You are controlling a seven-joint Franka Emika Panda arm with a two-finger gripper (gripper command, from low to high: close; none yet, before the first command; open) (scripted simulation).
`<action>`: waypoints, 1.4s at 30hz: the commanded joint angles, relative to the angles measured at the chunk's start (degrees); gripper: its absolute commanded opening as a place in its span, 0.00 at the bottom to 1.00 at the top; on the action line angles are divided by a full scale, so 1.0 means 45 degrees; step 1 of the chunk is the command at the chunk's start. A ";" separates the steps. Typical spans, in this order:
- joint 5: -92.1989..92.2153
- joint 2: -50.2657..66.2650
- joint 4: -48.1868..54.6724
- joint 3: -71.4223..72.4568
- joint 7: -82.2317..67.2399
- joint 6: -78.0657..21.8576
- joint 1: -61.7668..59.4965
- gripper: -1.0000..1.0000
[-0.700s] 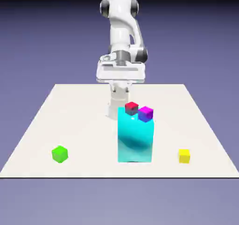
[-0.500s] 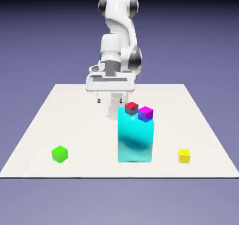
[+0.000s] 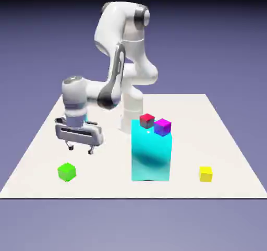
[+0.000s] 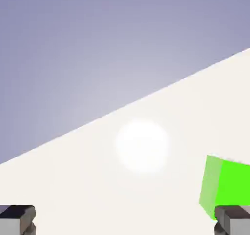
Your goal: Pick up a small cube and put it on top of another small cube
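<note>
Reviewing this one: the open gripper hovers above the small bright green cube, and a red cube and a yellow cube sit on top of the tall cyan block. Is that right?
Not quite. On the tall cyan block sit the small red cube and a small magenta cube; the small yellow cube lies on the table. The exterior view shows this. The open gripper does hover above the small bright green cube.

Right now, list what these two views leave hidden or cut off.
- Hand view: green cube cut by the right edge, its lower corner behind a fingertip.
- Hand view: no other cubes in frame.
- Exterior view: robot base partly hidden behind the cyan block.
- Exterior view: gripper fingertips small; gap unclear.
</note>
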 commanded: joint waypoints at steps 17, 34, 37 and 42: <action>0.0756 0.2540 0.1624 -0.1231 -0.0356 -0.1758 -0.0302 0.00; -0.1937 -0.5305 0.1223 0.6417 0.2375 -0.8330 0.1690 0.00; -0.2274 -0.6286 0.1172 0.7375 0.2717 -0.9152 0.1939 0.00; -0.2251 -0.5921 -0.0672 0.7465 0.2731 -0.6946 0.1981 0.00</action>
